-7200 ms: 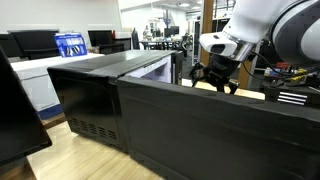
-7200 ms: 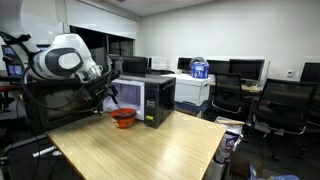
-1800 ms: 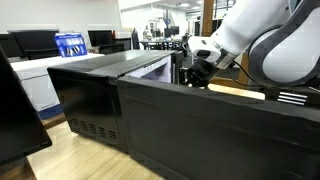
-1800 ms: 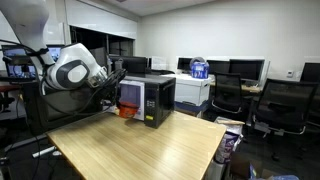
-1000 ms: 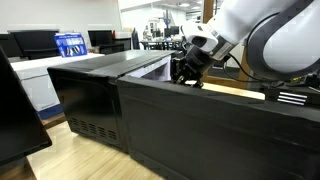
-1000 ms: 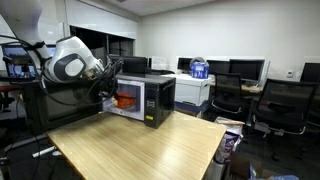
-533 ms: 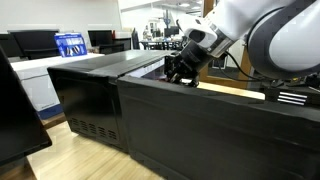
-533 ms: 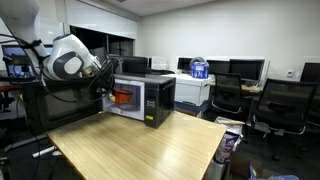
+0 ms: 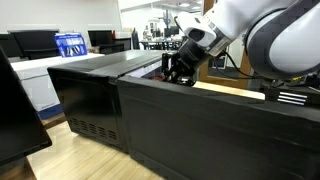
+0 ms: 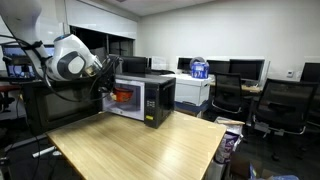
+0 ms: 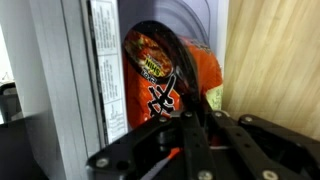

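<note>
While you're pinching the orange bowl [image 11: 165,75] by its rim, gripper [image 11: 190,120] clamped on it, it's hanging right in the microwave [image 10: 150,95] opening. I'm thinking it's risking clipping the door frame [image 11: 70,90] and slipping loose or tipping.

A pale wooden table [image 10: 140,150] takes up the near part of an office with white walls [image 10: 230,30]. Past its far edge stand black office chairs [image 10: 285,105] and desks with dark monitors [image 10: 245,68]. The microwave's open black door [image 9: 200,130] crosses the front of an exterior view.
</note>
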`<state>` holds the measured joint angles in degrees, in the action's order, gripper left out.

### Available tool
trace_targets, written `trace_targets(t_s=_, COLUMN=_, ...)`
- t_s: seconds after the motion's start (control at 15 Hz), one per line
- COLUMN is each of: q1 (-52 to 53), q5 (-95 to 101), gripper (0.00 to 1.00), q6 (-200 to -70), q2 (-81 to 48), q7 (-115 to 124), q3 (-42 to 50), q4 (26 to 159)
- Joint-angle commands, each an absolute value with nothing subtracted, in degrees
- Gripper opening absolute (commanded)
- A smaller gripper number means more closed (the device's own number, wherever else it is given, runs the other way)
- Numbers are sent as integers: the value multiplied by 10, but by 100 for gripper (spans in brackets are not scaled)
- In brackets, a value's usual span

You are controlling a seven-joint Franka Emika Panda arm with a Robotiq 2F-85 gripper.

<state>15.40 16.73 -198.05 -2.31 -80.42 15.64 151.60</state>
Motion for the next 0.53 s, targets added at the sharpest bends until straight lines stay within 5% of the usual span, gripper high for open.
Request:
trace_targets(t_s=0.0, q1=75, q5=187, gripper=4, q6=-1978, q2=-28, q7=-788, q3=96, q4=1491)
trace_targets(t_s=0.47, q1=18, q5=193, gripper=4, q6=-1980, q2=-55, q7=-779, q3=57, q4=1465)
